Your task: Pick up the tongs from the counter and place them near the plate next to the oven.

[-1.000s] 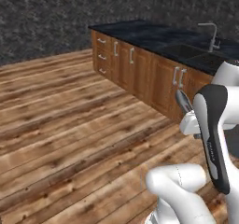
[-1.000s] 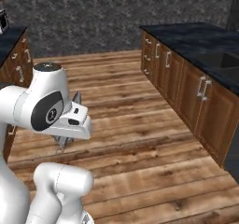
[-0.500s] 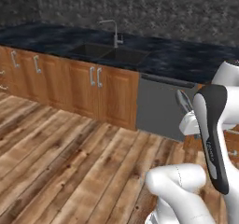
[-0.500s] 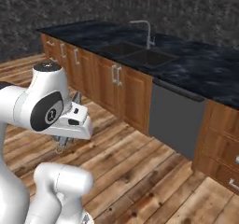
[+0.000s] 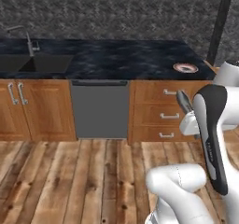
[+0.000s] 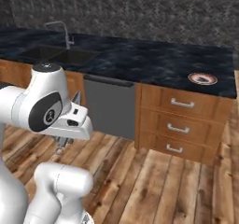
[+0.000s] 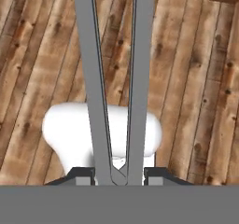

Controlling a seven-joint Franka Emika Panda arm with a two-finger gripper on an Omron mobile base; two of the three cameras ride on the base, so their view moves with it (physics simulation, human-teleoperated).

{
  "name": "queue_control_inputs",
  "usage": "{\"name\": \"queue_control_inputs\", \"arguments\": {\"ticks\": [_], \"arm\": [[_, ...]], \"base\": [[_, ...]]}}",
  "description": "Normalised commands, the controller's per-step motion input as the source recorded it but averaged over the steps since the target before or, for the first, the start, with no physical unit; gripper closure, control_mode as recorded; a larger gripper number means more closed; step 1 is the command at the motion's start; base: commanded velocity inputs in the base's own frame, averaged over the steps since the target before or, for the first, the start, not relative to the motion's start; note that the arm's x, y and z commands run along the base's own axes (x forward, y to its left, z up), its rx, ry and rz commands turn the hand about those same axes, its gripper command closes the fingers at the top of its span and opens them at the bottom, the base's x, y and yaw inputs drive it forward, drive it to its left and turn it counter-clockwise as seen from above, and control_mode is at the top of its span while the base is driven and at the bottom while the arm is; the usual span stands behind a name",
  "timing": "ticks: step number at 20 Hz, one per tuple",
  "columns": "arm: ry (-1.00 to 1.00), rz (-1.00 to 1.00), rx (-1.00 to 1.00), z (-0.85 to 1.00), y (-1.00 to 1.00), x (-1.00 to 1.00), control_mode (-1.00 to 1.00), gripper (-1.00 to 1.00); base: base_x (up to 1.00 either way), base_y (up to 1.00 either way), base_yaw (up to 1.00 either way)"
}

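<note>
You have the tongs [image 7: 114,78] clamped in the gripper [image 7: 119,174] over the floor, mid-carry; next, close on the counter [image 5: 121,59] and set them beside the plate [image 5: 185,68].

You see the black veined counter [image 5: 116,59] on brown cabinets, carrying the small orange-rimmed plate [image 5: 185,68] near its right end, well apart from the sink [image 5: 35,63] and faucet [image 5: 29,40] at its left.
</note>
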Motion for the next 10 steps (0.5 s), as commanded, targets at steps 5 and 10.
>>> {"name": "queue_control_inputs", "arguments": {"ticks": [5, 10], "arm": [[0.0, 0.0, 0.0, 0.0, 0.0, 0.0, 1.0, 1.0], [0.0, 0.0, 0.0, 0.0, 0.0, 0.0, 1.0, 1.0]], "base": [[0.93, -0.45, 0.04], [1.0, -0.91, 0.05]]}}
